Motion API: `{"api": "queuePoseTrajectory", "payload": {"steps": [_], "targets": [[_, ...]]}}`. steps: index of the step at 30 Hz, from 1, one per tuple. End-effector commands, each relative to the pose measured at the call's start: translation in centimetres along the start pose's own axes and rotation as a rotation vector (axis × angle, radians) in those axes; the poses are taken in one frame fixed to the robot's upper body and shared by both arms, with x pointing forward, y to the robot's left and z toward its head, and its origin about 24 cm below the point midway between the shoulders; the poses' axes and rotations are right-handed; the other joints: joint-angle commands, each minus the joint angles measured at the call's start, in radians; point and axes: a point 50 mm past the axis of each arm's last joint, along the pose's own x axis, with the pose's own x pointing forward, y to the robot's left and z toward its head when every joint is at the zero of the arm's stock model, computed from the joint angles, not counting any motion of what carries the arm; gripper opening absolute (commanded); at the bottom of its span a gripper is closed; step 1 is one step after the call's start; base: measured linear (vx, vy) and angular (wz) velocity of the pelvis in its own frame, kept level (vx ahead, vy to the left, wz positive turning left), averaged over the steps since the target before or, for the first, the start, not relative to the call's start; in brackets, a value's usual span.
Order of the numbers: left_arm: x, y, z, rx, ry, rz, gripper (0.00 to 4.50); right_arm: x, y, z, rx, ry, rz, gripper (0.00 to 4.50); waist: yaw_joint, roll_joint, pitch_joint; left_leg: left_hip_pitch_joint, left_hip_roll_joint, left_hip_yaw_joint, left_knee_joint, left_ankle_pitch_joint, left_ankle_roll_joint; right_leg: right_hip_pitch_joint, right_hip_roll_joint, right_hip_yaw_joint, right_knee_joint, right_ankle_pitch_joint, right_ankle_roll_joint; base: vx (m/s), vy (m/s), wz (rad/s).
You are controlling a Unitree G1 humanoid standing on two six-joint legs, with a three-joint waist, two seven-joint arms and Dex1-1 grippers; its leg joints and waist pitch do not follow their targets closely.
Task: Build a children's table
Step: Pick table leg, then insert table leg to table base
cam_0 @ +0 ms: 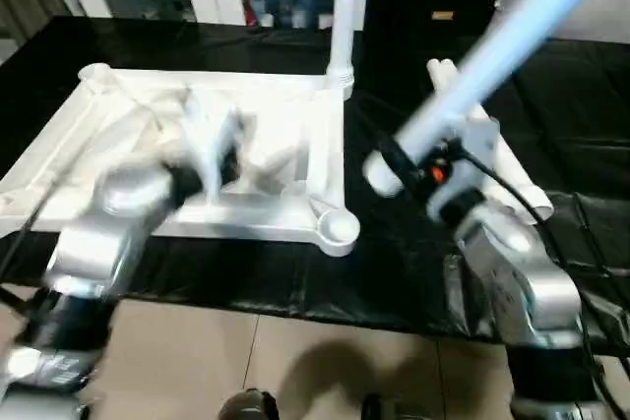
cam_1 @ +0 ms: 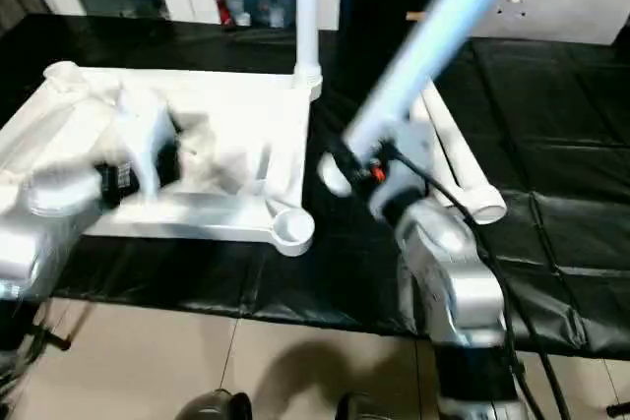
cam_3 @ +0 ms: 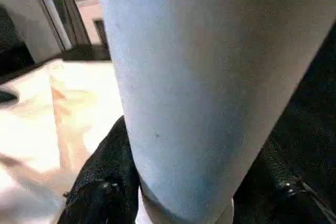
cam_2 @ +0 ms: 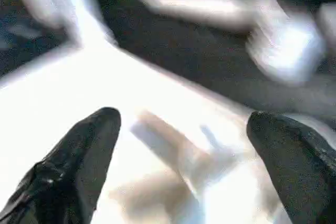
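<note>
Plainly the right hand (cam_0: 433, 166) is clamped around one white tube leg (cam_0: 512, 41) near its thick end, the leg slanting up toward the upper right of the frame. It looks light and stiff, a smooth, probably slippery plastic tube, so I judge a hold close to the thick end steadies the long shaft best. The left hand (cam_2: 181, 145) is spread wide and holds nothing, hovering over the upturned table top (cam_0: 295, 125), which lies ribbed side up at centre left on the black-covered bench (cam_0: 581, 145). One leg (cam_0: 345, 7) already stands in the far socket; the near corner socket (cam_0: 340, 228) is empty. Spare legs (cam_1: 463, 169) lie right of centre, behind the right forearm. I can read no brand, label or writing.
</note>
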Motion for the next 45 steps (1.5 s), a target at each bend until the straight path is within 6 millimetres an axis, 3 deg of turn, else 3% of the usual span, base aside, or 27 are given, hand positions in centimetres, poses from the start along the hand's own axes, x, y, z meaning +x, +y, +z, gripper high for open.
{"api": "queuePoseTrajectory", "payload": {"steps": [1, 4, 9, 10, 11, 12, 15, 23, 24, 26, 34, 35, 40, 45], "targets": [[0.1, -0.7, -0.9, 0.056, 0.046, -0.116, 4.10, -0.5, 0.0, 0.1, -0.012, 0.010, 0.040, 1.91, -0.002, 0.009, -0.085, 0.021, 0.037, -0.018, -0.073, -0.168, 0.008, 0.054, -0.069, 0.051, -0.072, -0.212, -0.158, 0.000, 0.000, 0.00], [0.1, -0.8, -3.0, 0.084, 0.145, -0.271, 3.89, -1.5, 0.3, -0.7, 0.008, 0.032, 0.093, 1.91, -0.002, 0.011, -0.080, 0.022, 0.036, -0.016, -0.075, -0.190, 0.006, 0.053, -0.071, 0.053, -0.076, -0.233, -0.161, 0.000, 0.000, 0.00], [0.6, 0.4, -4.3, 0.096, 0.197, -0.329, 3.30, -2.3, 1.1, -0.8, 0.020, 0.047, 0.158, 1.91, -0.010, 0.014, -0.077, 0.026, 0.038, -0.018, -0.079, -0.244, -0.009, 0.053, -0.073, 0.053, -0.082, -0.281, -0.161, 0.000, 0.000, 0.00], [0.6, 0.4, -4.3, 0.096, 0.197, -0.329, 3.30, -2.3, 1.1, -0.8, 0.020, 0.047, 0.158, 1.91, -0.010, 0.012, -0.074, 0.025, 0.035, -0.019, -0.079, -0.245, -0.007, 0.054, -0.074, 0.052, -0.085, -0.289, -0.159, 0.000, 0.000, 0.00], [0.7, 0.7, -4.5, 0.099, 0.210, -0.342, 3.24, -2.4, 1.4, -0.8, 0.025, 0.051, 0.177, 1.91, -0.009, 0.019, -0.077, 0.026, 0.041, -0.022, -0.080, -0.245, -0.015, 0.055, -0.078, 0.053, -0.078, -0.282, -0.164, 0.000, 0.000, 0.00], [0.8, 1.0, -4.6, 0.088, 0.210, -0.348, 3.21, -2.5, 1.6, -0.8, 0.027, 0.056, 0.190, 1.91, -0.010, 0.014, -0.075, 0.026, 0.038, -0.020, -0.079, -0.252, -0.010, 0.055, -0.077, 0.053, -0.084, -0.292, -0.164, 0.000, 0.000, 0.00], [0.9, 1.6, -4.6, 0.064, 0.202, -0.374, 2.81, -2.7, 1.9, -0.8, 0.048, 0.067, 0.213, 1.91, -0.010, 0.013, -0.077, 0.025, 0.037, -0.020, -0.078, -0.238, -0.009, 0.057, -0.079, 0.054, -0.083, -0.279, -0.174, 0.000, 0.000, 0.00], [0.9, 2.4, -4.9, 0.051, 0.225, -0.431, 2.37, -2.9, 1.8, -0.7, 0.023, 0.071, 0.225, 1.91, -0.014, 0.014, -0.076, 0.024, 0.040, -0.019, -0.077, -0.226, 0.000, 0.059, -0.080, 0.054, -0.080, -0.239, -0.203, 0.000, 0.000, 0.00], [0.9, 2.5, -4.9, 0.051, 0.225, -0.436, 2.33, -2.9, 1.7, -0.6, 0.019, 0.072, 0.223, 1.91, -0.014, 0.011, -0.076, 0.023, 0.039, -0.018, -0.077, -0.224, 0.002, 0.060, -0.081, 0.054, -0.081, -0.243, -0.205, 0.000, 0.000, 0.00], [1.0, 2.5, -5.0, 0.054, 0.219, -0.431, 2.00, -2.8, 1.7, -0.6, 0.018, 0.070, 0.227, 1.91, -0.013, 0.012, -0.076, 0.023, 0.042, -0.019, -0.077, -0.224, 0.002, 0.060, -0.083, 0.055, -0.080, -0.246, -0.208, 0.000, 0.000, 0.00], [1.1, 2.5, -5.6, 0.040, 0.220, -0.440, 1.54, -2.5, 1.5, -0.3, -0.002, 0.072, 0.211, 1.91, -0.012, 0.009, -0.075, 0.023, 0.043, -0.019, -0.079, -0.226, 0.003, 0.059, -0.084, 0.055, -0.082, -0.271, -0.206, 0.000, 0.000, 0.00], [1.1, 2.6, -5.7, 0.039, 0.220, -0.437, 1.21, -2.4, 1.4, -0.3, -0.017, 0.076, 0.204, 1.91, -0.012, 0.008, -0.076, 0.024, 0.043, -0.019, -0.079, -0.224, 0.003, 0.059, -0.084, 0.055, -0.081, -0.266, -0.206, 0.000, 0.000, 0.00], [1.2, 2.5, -6.0, 0.016, 0.223, -0.424, 0.80, -2.2, 1.7, 0.1, -0.045, 0.058, 0.222, 1.91, -0.011, 0.008, -0.075, 0.023, 0.044, -0.018, -0.079, -0.225, 0.004, 0.059, -0.086, 0.056, -0.082, -0.272, -0.208, 0.000, 0.000, 0.00], [1.5, 2.0, -7.0, -0.030, 0.254, -0.376, 0.51, -1.7, 1.8, 0.1, -0.089, 0.104, 0.210, 1.91, -0.012, 0.010, -0.069, 0.029, 0.045, -0.021, -0.083, -0.271, -0.009, 0.056, -0.085, 0.054, -0.089, -0.356, -0.189, 0.000, 0.000, 0.00]]}}
